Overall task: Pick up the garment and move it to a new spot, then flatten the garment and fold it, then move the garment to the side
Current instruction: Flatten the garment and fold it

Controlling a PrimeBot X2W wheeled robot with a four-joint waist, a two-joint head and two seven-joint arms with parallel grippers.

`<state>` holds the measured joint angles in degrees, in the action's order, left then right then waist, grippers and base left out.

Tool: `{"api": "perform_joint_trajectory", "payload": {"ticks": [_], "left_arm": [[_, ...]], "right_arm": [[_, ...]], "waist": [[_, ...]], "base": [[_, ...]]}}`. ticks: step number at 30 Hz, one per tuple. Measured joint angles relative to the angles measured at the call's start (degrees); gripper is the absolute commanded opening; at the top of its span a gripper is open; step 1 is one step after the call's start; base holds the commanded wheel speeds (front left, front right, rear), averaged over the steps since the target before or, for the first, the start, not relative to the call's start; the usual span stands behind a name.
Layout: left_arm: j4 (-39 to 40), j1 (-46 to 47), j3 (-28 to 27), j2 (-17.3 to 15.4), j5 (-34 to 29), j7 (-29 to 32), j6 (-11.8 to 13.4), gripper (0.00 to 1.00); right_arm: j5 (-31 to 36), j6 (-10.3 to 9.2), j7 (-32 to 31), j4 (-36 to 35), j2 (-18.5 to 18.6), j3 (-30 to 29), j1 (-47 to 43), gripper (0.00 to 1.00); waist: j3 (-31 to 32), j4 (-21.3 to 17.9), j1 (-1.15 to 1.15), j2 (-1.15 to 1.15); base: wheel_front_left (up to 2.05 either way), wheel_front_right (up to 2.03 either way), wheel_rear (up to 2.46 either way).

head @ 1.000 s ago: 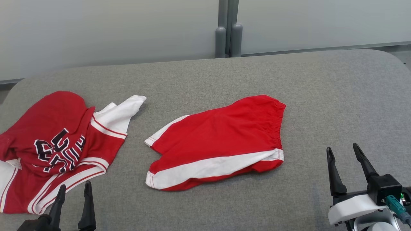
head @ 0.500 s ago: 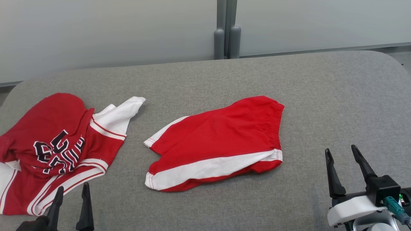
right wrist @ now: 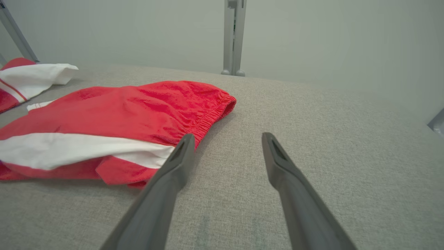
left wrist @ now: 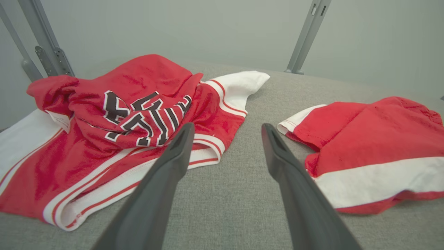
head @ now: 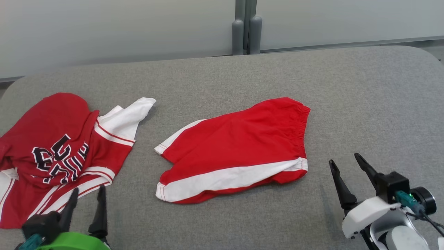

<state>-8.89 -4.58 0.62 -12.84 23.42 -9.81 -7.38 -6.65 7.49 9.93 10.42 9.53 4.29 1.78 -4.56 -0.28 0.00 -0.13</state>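
Two red garments lie on the grey padded table (head: 364, 104). Red shorts (head: 236, 149) with a white side stripe rest flat in the middle. A crumpled red and white jersey (head: 59, 152) with dark letters lies at the left. My left gripper (head: 88, 189) is open just in front of the jersey's striped hem, holding nothing. In the left wrist view its fingers (left wrist: 227, 125) frame the gap between jersey (left wrist: 121, 114) and shorts (left wrist: 374, 139). My right gripper (head: 344, 158) is open to the right of the shorts' waistband. The right wrist view has its left finger (right wrist: 173, 166) beside the shorts (right wrist: 114, 114).
Grey metal posts (head: 246, 31) and pale wall panels stand behind the table's far edge. The table's rounded right corner (head: 426, 59) is near the floor edge. Bare grey surface stretches right of the shorts and behind them.
The head camera has shifted slightly. My left gripper has come forward toward the jersey's hem, its green wrist now showing. My right gripper has moved left toward the shorts. Both garments lie as before.
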Motion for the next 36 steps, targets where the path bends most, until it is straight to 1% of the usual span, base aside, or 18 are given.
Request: {"api": "perform_joint_trajectory", "payload": {"ticks": [2,6,11,15,20,26,32,33,34,36], "left_arm": [[0.7,0.6,1.9,-0.4,1.1,7.5,0.2,1.00],[5.2,1.8,3.8,-0.5,2.3,20.4,2.4,1.00],[12.0,3.6,5.8,-0.7,3.3,30.9,4.4,1.00],[16.8,4.7,8.8,-1.4,3.8,37.3,4.3,1.00],[19.2,6.4,11.5,-2.7,3.6,43.3,3.9,1.00],[20.9,7.2,12.7,-3.2,3.6,46.0,3.8,1.00],[23.3,6.3,13.9,-3.8,3.7,47.7,3.8,1.00],[23.7,6.1,14.0,-3.9,3.8,48.0,3.8,1.00],[24.2,6.1,14.0,-3.9,4.2,48.1,3.8,1.00],[24.7,6.1,14.0,-3.9,4.7,48.6,3.8,1.00]], "right_arm": [[-1.6,0.01,-4.7,-0.6,2.4,2.1,1.4,1.00],[-6.8,0.01,-14.2,-2.7,5.9,7.7,3.3,1.00],[-11.3,0.01,-22.1,-5.3,8.9,10.9,5.8,1.00],[-11.9,0.00,-25.6,-6.9,10.6,12.2,7.5,1.00],[-12.5,0.01,-27.0,-7.1,10.6,13.7,10.0,1.00],[-13.4,0.01,-27.2,-6.4,9.4,15.0,10.6,1.00],[-14.2,0.00,-27.0,-6.2,9.5,16.1,10.5,1.00],[-14.5,0.00,-27.0,-6.2,9.5,16.4,10.5,0.98],[-14.6,0.00,-27.0,-6.2,9.5,16.6,10.4,0.85],[-15.0,0.00,-27.0,-6.2,9.5,16.9,10.4,0.50]], "waist": [[-0.7,0.1,0.00,0.00],[-2.6,0.3,0.00,0.00],[-5.9,0.6,0.00,0.00],[-8.7,0.8,0.00,0.00],[-12.1,1.1,0.00,0.00],[-14.5,1.4,0.00,0.00],[-15.1,1.2,0.00,0.00],[-15.1,1.1,0.00,0.00],[-15.1,1.1,0.00,0.00],[-15.1,1.0,0.00,0.00]], "base": [[0.00,0.00,0.00],[0.00,0.00,0.00],[0.00,0.00,0.00],[0.00,0.00,0.00],[0.00,0.00,0.00],[0.00,0.00,0.00],[0.00,0.00,0.00],[0.00,0.00,0.00],[0.00,0.00,0.00],[0.00,0.00,0.00]]}}
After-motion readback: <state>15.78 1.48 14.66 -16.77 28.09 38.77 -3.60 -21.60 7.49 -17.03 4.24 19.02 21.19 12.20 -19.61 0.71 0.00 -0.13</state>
